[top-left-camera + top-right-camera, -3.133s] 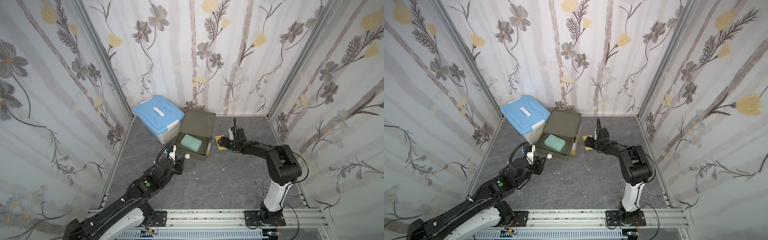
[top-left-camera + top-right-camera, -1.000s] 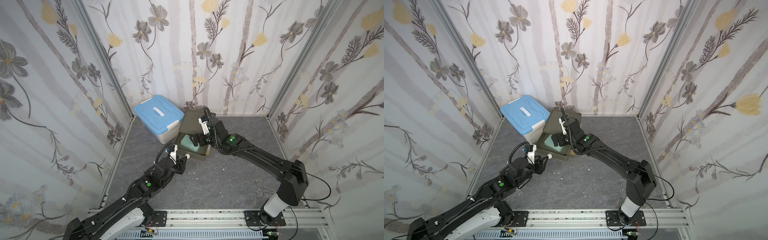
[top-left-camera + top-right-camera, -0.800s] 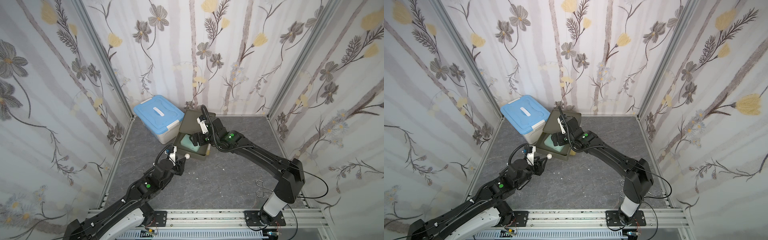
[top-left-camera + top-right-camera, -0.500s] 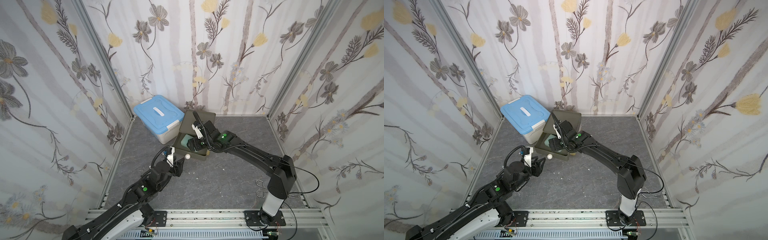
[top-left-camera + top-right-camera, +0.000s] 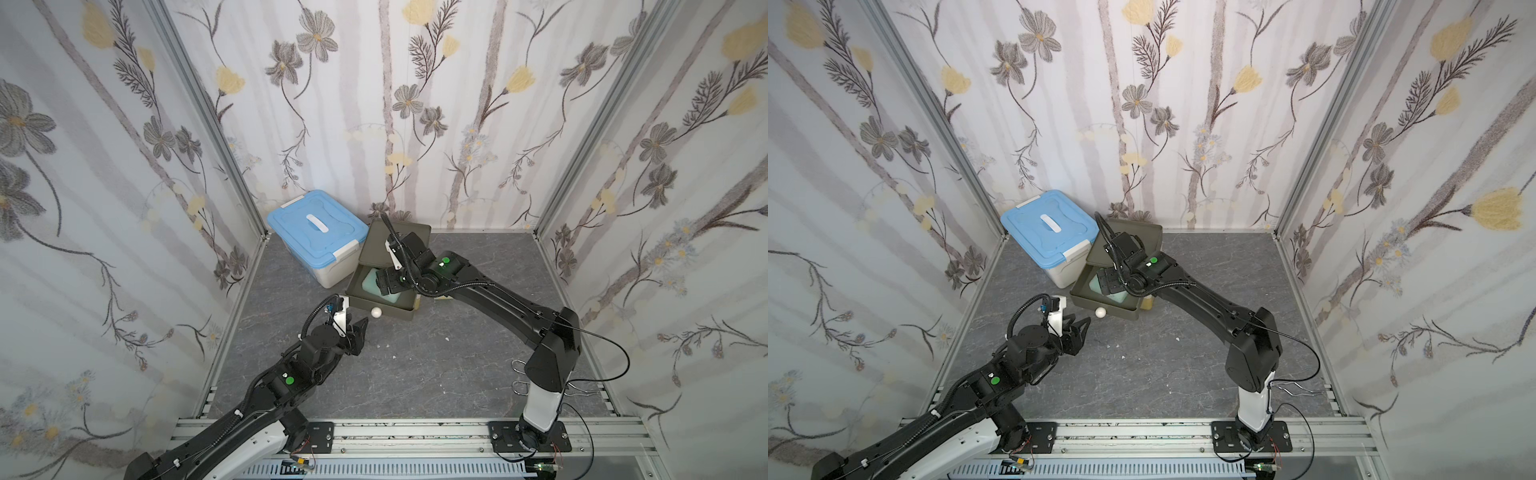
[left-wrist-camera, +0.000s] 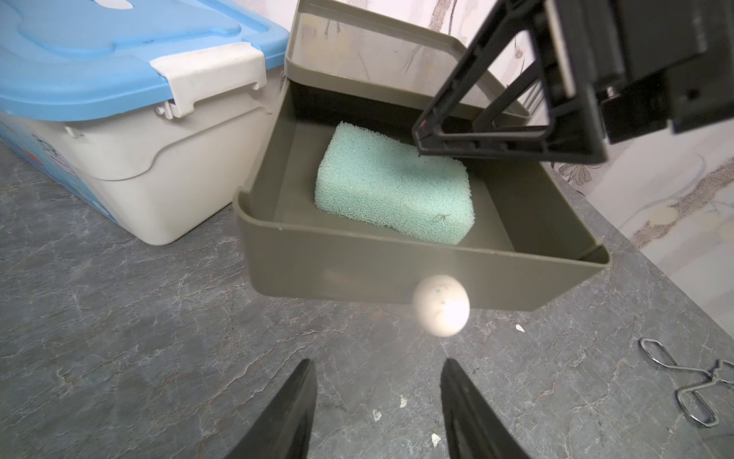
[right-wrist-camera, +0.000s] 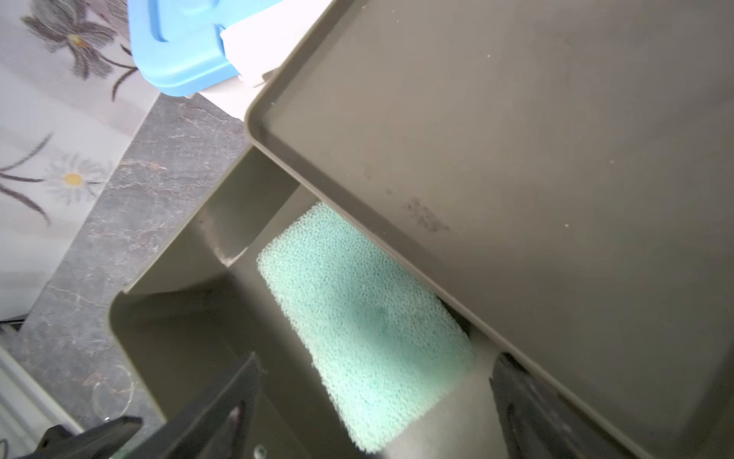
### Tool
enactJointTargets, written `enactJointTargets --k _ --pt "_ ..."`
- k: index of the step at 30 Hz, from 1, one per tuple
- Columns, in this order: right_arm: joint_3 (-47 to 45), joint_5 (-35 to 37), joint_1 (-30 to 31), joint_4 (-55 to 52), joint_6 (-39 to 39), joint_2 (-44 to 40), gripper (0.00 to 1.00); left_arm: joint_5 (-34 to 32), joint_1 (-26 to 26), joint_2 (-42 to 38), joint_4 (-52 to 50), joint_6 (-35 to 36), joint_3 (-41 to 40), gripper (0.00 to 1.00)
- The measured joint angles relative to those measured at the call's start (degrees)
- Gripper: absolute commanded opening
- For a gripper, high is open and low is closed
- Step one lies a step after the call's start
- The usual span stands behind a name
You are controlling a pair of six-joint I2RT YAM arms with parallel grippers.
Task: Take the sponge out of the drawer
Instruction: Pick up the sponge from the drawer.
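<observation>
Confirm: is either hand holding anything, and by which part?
Nothing is held. The right hand is open astride the sponge in the drawer, not closed on it. The left hand is open, short of the knob.

The sponge [image 6: 393, 190] is rough, porous foam; the drawer [image 6: 357, 270] matt plastic, its knob [image 6: 441, 305] smooth.

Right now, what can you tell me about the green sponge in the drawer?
The sponge is a mint-green block with rounded corners and a rough, porous foam look. There is a small dark squiggle on its front side. It lies flat on the floor of the open olive drawer, toward the back. The right end effector hangs open over it, one finger on each side. Whether it touches the sponge is unclear.
</observation>
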Motion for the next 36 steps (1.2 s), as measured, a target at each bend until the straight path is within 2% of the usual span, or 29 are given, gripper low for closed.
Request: enactJointTargets --k 13,17,24,28,30,33,36 --pt "3.9 -3.0 -0.4 -4.3 -3.0 4.8 0.98 -1.0 0.0 -3.8 0.0 0.0 -1.2 0.53" --pt "4.2 -5.9 -0.4 -4.0 -3.2 6.3 0.97 -1.2 0.0 -3.8 -0.1 0.1 -1.2 0.53" --pt "4.5 -5.7 -0.5 -3.7 -2.5 7.6 0.94 -1.6 0.0 -4.1 -0.2 0.2 -1.2 0.53" --pt "4.5 -4.1 -0.5 -2.8 -2.8 8.1 0.84 -1.7 0.0 -4.2 -0.3 0.2 -1.2 0.53" --pt "4.5 -3.5 -0.5 -2.7 -3.3 8.1 0.75 -1.7 0.0 -4.2 -0.3 0.2 -1.2 0.53" --pt "4.5 -2.9 -0.6 -2.7 -4.0 8.1 0.53 -1.7 0.0 -4.2 -0.3 0.2 -1.2 0.53" --pt "4.5 -2.9 -0.6 -2.2 -4.2 8.1 0.2 -1.9 0.0 -4.1 -0.3 0.2 -1.2 0.54"
